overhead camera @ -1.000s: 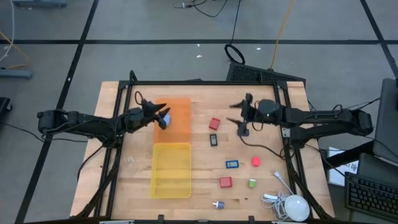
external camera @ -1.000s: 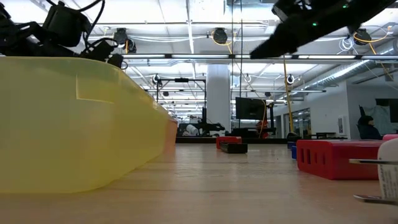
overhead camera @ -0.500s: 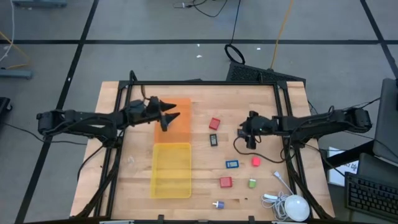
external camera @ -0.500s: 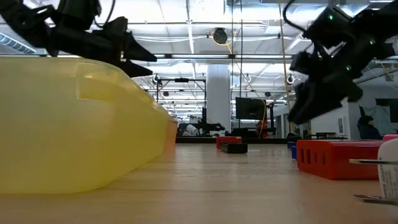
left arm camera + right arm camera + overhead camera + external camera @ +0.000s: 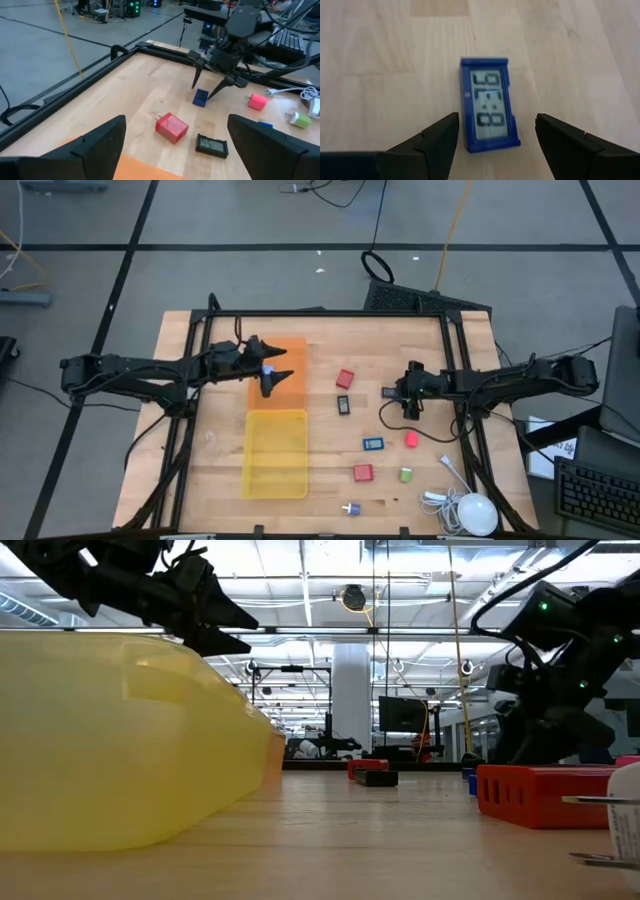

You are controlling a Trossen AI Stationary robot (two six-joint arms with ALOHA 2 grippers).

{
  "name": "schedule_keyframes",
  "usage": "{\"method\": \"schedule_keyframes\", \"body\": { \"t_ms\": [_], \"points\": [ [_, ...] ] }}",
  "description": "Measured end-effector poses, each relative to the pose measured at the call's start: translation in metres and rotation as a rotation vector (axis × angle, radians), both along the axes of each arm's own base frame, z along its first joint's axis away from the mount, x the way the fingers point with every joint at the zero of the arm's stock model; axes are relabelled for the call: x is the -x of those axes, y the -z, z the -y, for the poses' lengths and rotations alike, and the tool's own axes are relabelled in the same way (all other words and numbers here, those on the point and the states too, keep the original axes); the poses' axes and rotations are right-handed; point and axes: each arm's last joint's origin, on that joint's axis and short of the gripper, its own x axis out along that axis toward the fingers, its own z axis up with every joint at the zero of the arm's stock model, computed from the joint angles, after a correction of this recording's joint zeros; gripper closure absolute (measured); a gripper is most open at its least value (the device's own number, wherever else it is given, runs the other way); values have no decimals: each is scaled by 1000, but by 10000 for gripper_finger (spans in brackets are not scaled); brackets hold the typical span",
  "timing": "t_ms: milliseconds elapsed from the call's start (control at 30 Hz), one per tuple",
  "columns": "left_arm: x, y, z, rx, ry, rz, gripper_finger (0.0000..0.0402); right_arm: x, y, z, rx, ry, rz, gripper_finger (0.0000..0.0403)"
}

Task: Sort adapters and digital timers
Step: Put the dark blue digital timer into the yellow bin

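I have the right pincer low over the bench, its fingers spread and straddling a dark blue digital timer that lies flat, display up, not yet gripped. My judgement is that the step in hand is picking this timer, so I want to descend straight, keep the fingers either side of its long edges, and only close once both tips are down at the bench surface, because a flat piece like this can skid or tip if 1 finger arrives first. The left pincer hangs over the orange tray, fingers wide apart, with a small bluish piece showing between them; I cannot tell whether it is touching either finger or is already free. Out on the bench lie a black timer, another blue timer, 2 red adapters, a pink adapter, a green adapter and a white-purple one. The yellow tray sits just below the orange one, edges touching.
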Motion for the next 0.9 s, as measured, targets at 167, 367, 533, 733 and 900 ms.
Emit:
{"method": "schedule_keyframes", "body": {
  "t_ms": [167, 367, 533, 733, 900],
  "points": [
    [0, 0, 2, 0, 8, 0, 48, 4, 5, 1, -28, 5, 8, 152],
    [0, 0, 2, 0, 8, 0, 48, 4, 6, -1, -95, 17, 17, 170],
    [0, 0, 2, 0, 8, 1, 48, 4, 7, -2, -135, 19, 20, 208],
    [0, 0, 2, 0, 8, 1, 48, 4, 7, -3, -159, 5, 19, 255],
    [0, 0, 2, 0, 8, 1, 48, 4, 7, -3, -155, 0, 28, 255]
  ]
}}
